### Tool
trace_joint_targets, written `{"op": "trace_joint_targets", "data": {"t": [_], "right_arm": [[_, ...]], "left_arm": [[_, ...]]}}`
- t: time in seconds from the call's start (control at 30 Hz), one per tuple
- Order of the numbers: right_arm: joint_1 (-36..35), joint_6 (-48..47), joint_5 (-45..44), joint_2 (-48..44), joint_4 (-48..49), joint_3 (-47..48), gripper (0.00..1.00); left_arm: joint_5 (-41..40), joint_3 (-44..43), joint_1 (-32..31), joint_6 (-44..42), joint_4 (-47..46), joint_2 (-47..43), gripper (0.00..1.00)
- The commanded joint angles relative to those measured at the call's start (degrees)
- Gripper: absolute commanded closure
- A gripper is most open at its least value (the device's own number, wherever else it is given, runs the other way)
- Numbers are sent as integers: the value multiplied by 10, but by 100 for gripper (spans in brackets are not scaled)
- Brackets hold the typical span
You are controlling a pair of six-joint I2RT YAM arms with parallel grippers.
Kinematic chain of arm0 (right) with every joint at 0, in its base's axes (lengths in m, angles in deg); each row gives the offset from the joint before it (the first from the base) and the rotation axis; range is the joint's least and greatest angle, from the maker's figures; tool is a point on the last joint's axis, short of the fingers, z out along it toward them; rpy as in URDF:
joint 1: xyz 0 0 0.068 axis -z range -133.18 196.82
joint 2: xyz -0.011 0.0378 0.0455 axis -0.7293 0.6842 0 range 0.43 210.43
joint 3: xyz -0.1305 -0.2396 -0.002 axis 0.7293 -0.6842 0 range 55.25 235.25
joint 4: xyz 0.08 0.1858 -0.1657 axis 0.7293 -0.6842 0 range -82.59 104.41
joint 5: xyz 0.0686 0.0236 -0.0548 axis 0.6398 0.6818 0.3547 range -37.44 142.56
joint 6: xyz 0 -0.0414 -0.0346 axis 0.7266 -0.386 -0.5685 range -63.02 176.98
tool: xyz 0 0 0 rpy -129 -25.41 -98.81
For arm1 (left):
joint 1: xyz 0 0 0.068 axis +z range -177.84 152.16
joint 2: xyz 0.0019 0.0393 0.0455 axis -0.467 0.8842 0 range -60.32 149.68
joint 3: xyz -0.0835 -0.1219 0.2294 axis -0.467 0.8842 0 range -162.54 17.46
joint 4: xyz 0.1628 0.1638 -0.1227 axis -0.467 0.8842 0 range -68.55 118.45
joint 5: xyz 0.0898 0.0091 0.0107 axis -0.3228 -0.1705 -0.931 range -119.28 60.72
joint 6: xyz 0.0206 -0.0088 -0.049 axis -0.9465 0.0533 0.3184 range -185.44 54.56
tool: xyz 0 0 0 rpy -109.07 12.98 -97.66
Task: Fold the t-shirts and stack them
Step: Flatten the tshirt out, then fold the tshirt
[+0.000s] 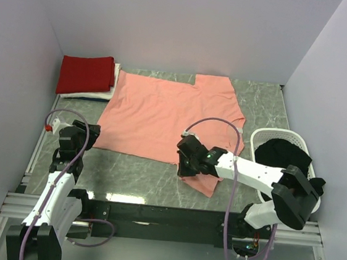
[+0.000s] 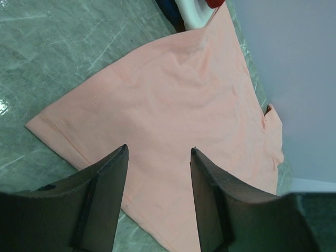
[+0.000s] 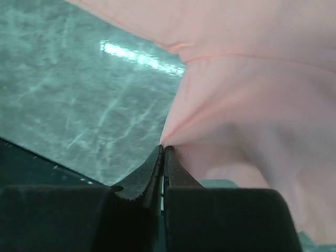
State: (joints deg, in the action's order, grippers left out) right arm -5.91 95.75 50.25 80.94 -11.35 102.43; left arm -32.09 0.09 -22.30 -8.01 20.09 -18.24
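Right tool (image 3: 163, 149): I'm watching it clenching a pinch of the salmon-pink shirt (image 1: 163, 113), near-right corner.
Left tool (image 2: 158, 150): hanging released over the shirt's near-left edge.
Salmon-pink shirt: lying spread on the table (image 1: 131, 178).
Deep red shirt (image 1: 86, 74): sitting folded, far-left corner.
Black shirt (image 1: 282, 155): lying inside the basket (image 1: 266, 135).

salmon-pink t-shirt (image 1: 163, 113), deep red t-shirt (image 1: 86, 74), black t-shirt (image 1: 282, 155), white basket (image 1: 272, 132); grey-green marbled table (image 1: 137, 176)
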Motion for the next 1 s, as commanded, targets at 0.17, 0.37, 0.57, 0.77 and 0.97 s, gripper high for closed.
{"op": "trace_joint_targets", "data": {"t": [0.17, 0.37, 0.57, 0.77, 0.97], "right_arm": [[62, 4, 144, 39, 74, 15, 83], [100, 21, 93, -75, 46, -18, 50], [148, 84, -6, -278, -34, -102, 49], [171, 151, -40, -441, -117, -189, 46], [171, 179, 5, -489, -101, -283, 47]], "left_arm": [[15, -17, -4, -19, -7, -6, 44], [7, -11, -6, -17, -5, -9, 44], [-41, -11, -17, -5, 28, -15, 44], [-101, -14, -33, 5, 62, -10, 44], [-143, 1, -50, 18, 71, -8, 44]]}}
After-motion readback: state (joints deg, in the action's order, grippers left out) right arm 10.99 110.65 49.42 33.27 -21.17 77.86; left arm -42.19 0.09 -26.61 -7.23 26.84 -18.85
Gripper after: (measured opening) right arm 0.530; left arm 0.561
